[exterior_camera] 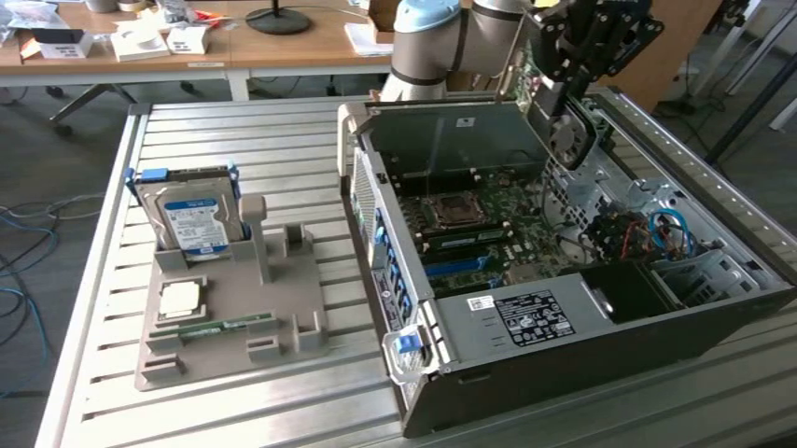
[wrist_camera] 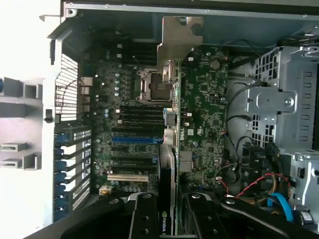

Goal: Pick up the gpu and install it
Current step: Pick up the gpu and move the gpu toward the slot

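Note:
The gpu [exterior_camera: 566, 126] hangs upright over the far end of the open computer case [exterior_camera: 412, 373], its round fan facing the exterior view's left. My gripper [exterior_camera: 598, 42] is shut on its upper edge. In the wrist view the gpu [wrist_camera: 172, 149] shows edge-on, running from between my black fingers [wrist_camera: 144, 219] out to its metal end bracket [wrist_camera: 179, 40]. It sits above the green motherboard [wrist_camera: 209, 114], apart from the expansion slots [wrist_camera: 134, 141]. My gripper [wrist_camera: 169, 221] clamps the card from both sides.
A grey parts holder [exterior_camera: 230, 317] on the slatted table carries a silver hard drive [exterior_camera: 193, 219], a square processor [exterior_camera: 181, 299] and a memory stick [exterior_camera: 218, 327]. Inside the case are the power supply [exterior_camera: 529, 317], drive cage [wrist_camera: 284, 99] and loose cables [exterior_camera: 654, 233].

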You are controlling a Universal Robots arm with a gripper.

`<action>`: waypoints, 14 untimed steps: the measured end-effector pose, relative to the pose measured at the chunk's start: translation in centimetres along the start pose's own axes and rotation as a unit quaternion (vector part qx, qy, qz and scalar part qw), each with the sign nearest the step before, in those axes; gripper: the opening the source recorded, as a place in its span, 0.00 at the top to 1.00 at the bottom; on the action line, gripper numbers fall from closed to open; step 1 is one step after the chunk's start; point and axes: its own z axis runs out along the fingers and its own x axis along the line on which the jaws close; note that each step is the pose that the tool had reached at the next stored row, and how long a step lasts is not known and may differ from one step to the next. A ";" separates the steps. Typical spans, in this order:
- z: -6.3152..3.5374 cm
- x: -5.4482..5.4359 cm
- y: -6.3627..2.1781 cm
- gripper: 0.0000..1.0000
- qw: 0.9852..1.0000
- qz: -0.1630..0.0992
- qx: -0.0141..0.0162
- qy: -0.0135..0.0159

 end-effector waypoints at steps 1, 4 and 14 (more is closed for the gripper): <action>0.00 -0.3 0.00 0.74 1.000 0.000 0.000 0.000; 0.00 -1.1 -0.01 0.74 1.000 0.000 0.000 0.000; 0.42 -1.4 -0.03 0.74 1.000 0.000 0.000 0.000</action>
